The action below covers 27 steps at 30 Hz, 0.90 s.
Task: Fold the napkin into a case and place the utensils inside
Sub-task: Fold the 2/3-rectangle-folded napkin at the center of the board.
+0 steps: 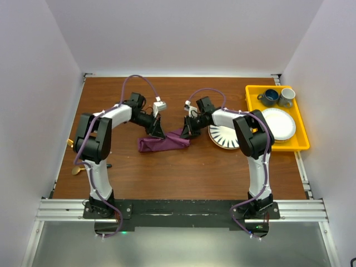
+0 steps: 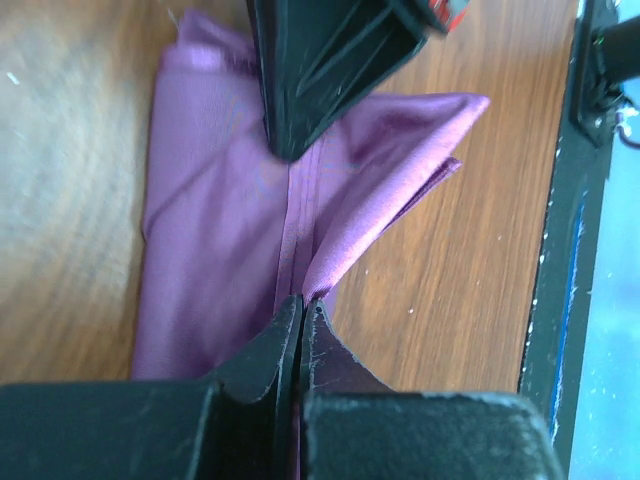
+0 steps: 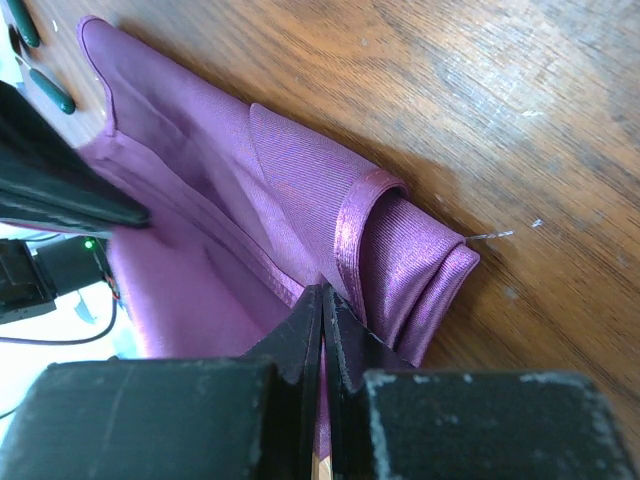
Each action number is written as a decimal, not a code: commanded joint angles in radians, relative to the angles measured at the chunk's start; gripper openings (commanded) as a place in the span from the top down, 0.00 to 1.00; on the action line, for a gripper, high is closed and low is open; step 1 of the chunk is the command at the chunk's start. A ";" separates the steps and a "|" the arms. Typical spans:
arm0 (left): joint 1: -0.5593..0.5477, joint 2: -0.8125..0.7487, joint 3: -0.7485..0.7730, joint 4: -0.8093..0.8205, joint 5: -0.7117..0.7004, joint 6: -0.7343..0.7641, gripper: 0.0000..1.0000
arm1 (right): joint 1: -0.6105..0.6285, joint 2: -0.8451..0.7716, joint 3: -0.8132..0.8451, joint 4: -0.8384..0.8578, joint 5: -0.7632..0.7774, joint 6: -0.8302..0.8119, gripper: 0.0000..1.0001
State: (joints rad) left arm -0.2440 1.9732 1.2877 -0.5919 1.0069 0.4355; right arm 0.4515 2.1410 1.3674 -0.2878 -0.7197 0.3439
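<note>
The plum-purple napkin (image 1: pixel 164 143) lies partly folded on the wooden table, left of the striped plate (image 1: pixel 221 137). My left gripper (image 1: pixel 157 132) is shut on the cloth's edge near its middle. My right gripper (image 1: pixel 187 130) is shut on the edge at the far right. In the left wrist view the napkin (image 2: pixel 215 230) stretches away from my shut left gripper (image 2: pixel 303 303), which pinches a hem fold. In the right wrist view my right gripper (image 3: pixel 322 292) pinches the hem of the napkin (image 3: pixel 250 180) beside a rolled corner. Gold utensils (image 1: pixel 77 169) lie at the table's left edge, partly hidden by the left arm.
A yellow tray (image 1: pixel 300 146) at the back right holds a white plate (image 1: pixel 279 124) and two cups (image 1: pixel 271 97). Slender dark green items (image 3: pixel 45 88) lie beyond the napkin in the right wrist view. White walls enclose the table on three sides.
</note>
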 commanded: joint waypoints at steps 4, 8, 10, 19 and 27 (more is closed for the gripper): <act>0.044 0.071 0.050 0.036 0.007 -0.040 1.00 | 0.010 0.080 0.004 -0.067 0.172 -0.082 0.98; 0.063 0.127 0.027 0.067 -0.019 -0.035 1.00 | 0.010 0.082 0.015 -0.080 0.169 -0.079 0.98; 0.064 0.144 0.016 0.079 -0.034 -0.034 1.00 | 0.010 0.079 0.027 -0.091 0.164 -0.074 0.97; 0.075 0.185 0.009 0.026 -0.048 0.029 1.00 | 0.010 -0.007 0.136 -0.165 0.103 -0.062 0.85; 0.078 0.208 0.021 -0.012 -0.050 0.080 1.00 | -0.007 -0.079 0.234 -0.208 0.052 -0.115 0.55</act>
State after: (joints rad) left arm -0.1707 2.1288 1.3109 -0.5648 1.0550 0.4377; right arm 0.4595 2.1540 1.5337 -0.4622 -0.6636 0.2901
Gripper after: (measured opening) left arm 0.020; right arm 0.360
